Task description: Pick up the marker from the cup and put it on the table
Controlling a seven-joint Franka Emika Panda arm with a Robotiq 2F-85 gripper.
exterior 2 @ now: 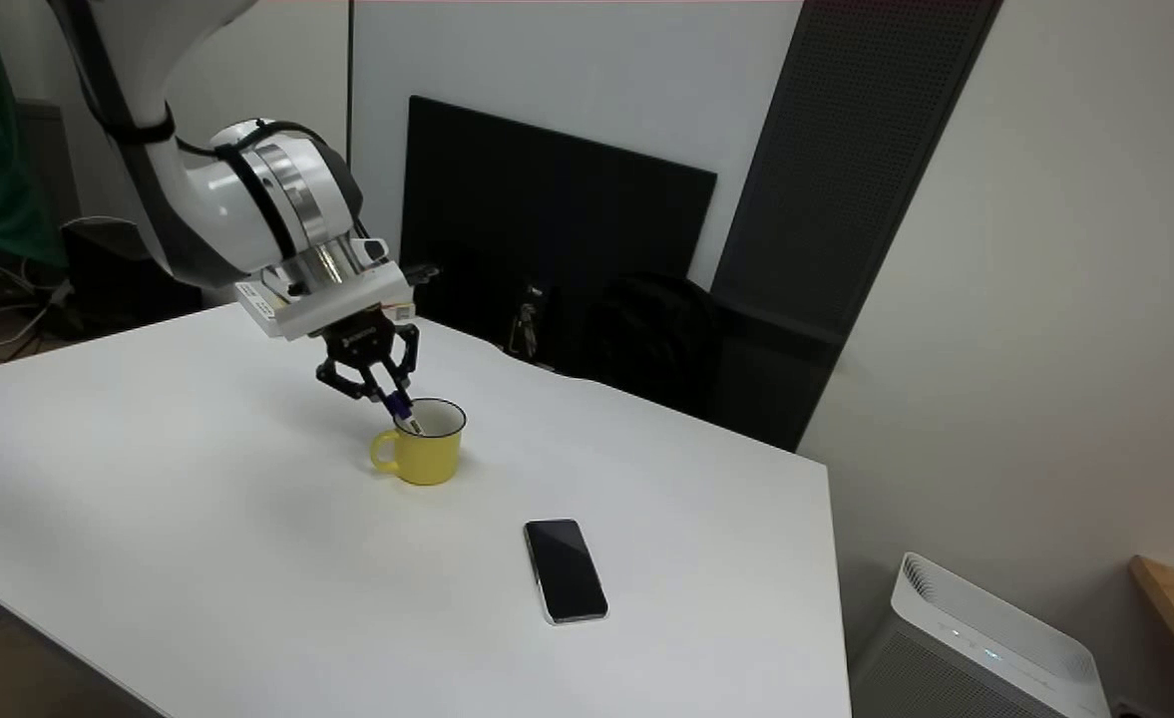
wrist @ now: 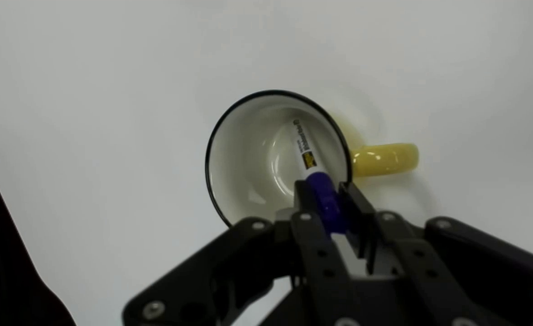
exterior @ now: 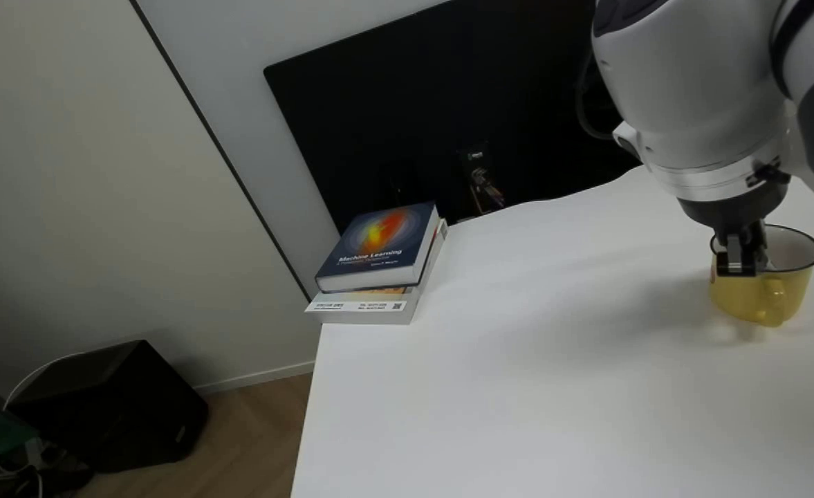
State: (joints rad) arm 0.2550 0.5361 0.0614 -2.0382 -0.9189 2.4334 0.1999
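The marker (wrist: pixel 309 156) has a white body and a purple cap. It leans inside the yellow cup (wrist: pixel 243 158), its body reaching down into the cup and its cap up at the rim. My gripper (wrist: pixel 324 192) is shut on the purple cap, one finger on each side. The cup, white inside with a dark rim, stands upright on the white table in both exterior views (exterior: pixel 732 297) (exterior 2: pixel 432 461). The gripper (exterior 2: pixel 394 395) and the marker's cap (exterior 2: pixel 402 408) show at the cup's rim. In an exterior view the gripper (exterior: pixel 740 261) largely hides the marker.
A black phone (exterior 2: pixel 567 570) lies on the white table (exterior 2: pixel 247 558). A stack of books (exterior: pixel 379 242) sits at a table edge. A dark monitor (exterior: pixel 448 104) stands behind the table. The cup's handle (wrist: pixel 384 159) sticks out beside the gripper.
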